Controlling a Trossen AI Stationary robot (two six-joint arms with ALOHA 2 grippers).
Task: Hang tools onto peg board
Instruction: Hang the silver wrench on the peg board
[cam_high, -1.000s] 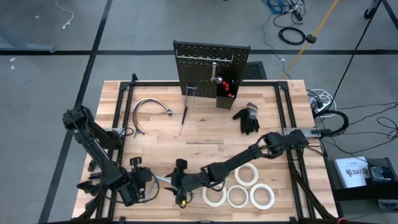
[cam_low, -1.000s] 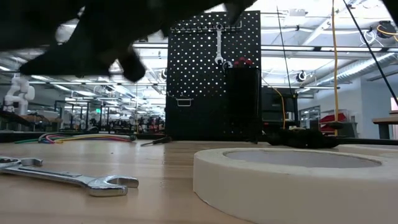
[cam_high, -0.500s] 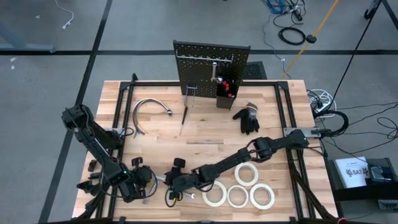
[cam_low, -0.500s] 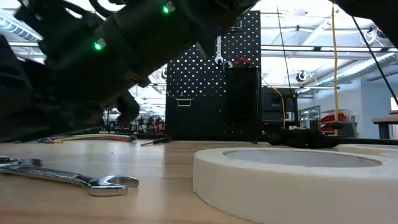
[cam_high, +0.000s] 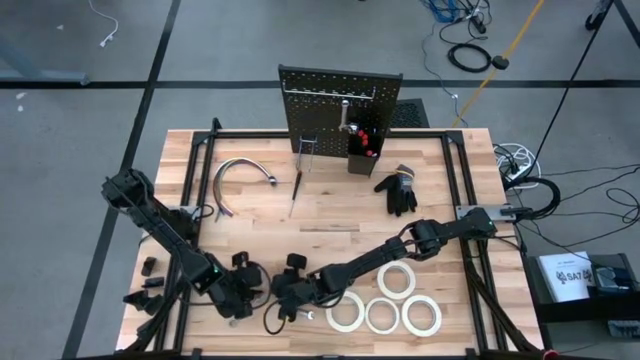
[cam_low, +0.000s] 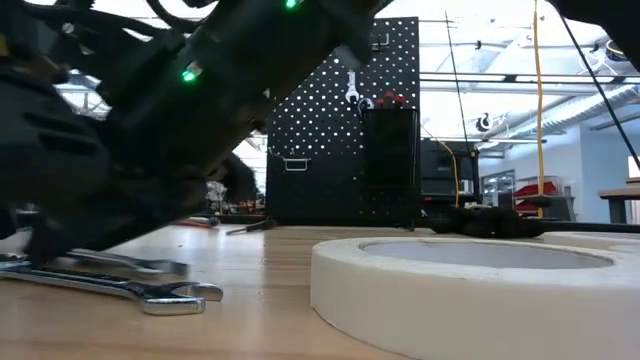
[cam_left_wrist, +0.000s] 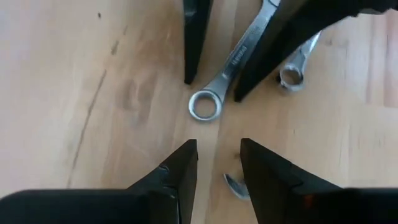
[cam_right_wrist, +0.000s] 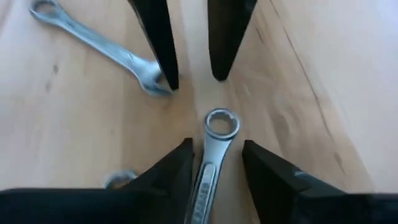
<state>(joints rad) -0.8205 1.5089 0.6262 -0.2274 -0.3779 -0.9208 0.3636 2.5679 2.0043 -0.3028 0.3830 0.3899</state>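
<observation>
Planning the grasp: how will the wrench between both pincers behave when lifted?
The wrench looks like solid metal, so probably stiff. Its polished shank may slip. It lies flat on the table, so likely hard to get under. Right pincer straddles it; left pincer faces its ring.

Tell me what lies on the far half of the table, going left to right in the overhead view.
Curved bundle of coloured cables → screwdriver → peg board → black glove.

high: overhead | low: table-level | wrists: close, sharing one wrench
</observation>
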